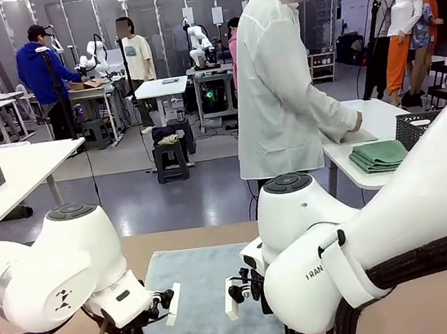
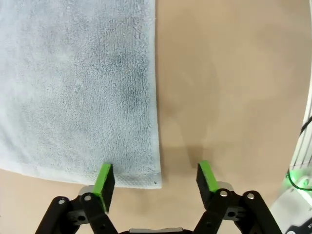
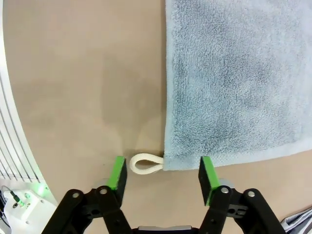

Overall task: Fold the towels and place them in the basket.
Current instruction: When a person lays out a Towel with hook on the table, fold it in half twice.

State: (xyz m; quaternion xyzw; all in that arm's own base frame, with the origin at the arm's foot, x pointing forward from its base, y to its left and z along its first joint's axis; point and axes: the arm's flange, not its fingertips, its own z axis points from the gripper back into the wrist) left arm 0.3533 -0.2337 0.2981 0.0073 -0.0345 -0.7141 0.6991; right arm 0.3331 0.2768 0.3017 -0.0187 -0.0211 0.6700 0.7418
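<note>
**Operator:** How far along is this?

**Spotter:** Barely begun, I'd judge. On the tan table (image 2: 234, 73), one towel (image 1: 203, 293) lies spread flat at 6 o'clock in the front view. You have no fold made and nothing put away.

**Operator:** And the basket?

**Spotter:** A dark lattice basket (image 1: 413, 127) sits at 3 o'clock on a white table (image 1: 382, 117), well apart from your towel. It is just beside some folded green cloths (image 1: 379, 156), and a person (image 1: 279, 85) stands at that table. I can't tell whether that is your basket.

**Operator:** The end effectors?

**Spotter:** Both are wide and hold nothing. Your left end effector (image 2: 155, 170) straddles one near corner of the towel, with one pad over the hem and the other over bare table. Your right end effector (image 3: 162, 168) brackets the other near corner, with the white loop tag (image 3: 145, 165) between its pads.

**Operator:** Anything in the way?

**Spotter:** Nothing lies on the towel. Watch that loop, though, because you could pinch it alone and miss the hem.
</note>
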